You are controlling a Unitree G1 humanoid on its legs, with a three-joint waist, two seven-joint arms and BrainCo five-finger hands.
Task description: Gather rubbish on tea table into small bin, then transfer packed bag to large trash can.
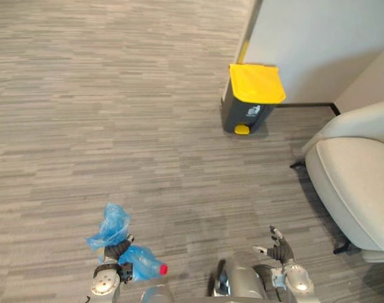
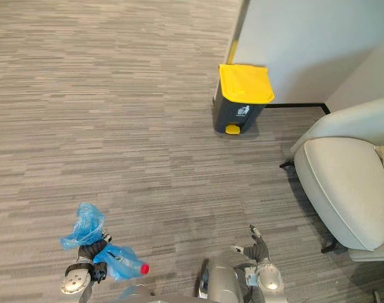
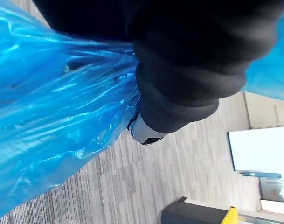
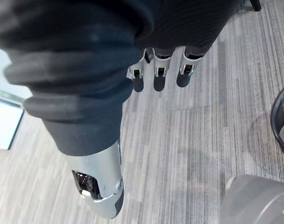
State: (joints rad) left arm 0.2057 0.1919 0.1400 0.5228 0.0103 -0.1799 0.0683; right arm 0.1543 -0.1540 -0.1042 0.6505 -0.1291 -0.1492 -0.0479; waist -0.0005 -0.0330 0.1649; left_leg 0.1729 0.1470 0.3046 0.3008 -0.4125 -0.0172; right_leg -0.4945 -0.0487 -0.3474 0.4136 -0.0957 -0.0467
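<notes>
The left hand (image 1: 118,248) is curled round the neck of the blue bag (image 1: 113,222), as far as I can see. The large trash can (image 1: 242,113) stands well ahead of it, its yellow lid (image 1: 258,82) down. Hold the bag firmly while approaching. The right hand (image 1: 280,251), fingers relaxed and empty, could lift the lid.

head stereo pair looking down, sharing yellow-lidded bin (image 1: 255,88); wrist cameras close

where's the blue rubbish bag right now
The blue bag is lower left in the left eye view, gripped in the left robot hand, well short of the yellow-lidded trash can by the wall ahead to the right.
</notes>
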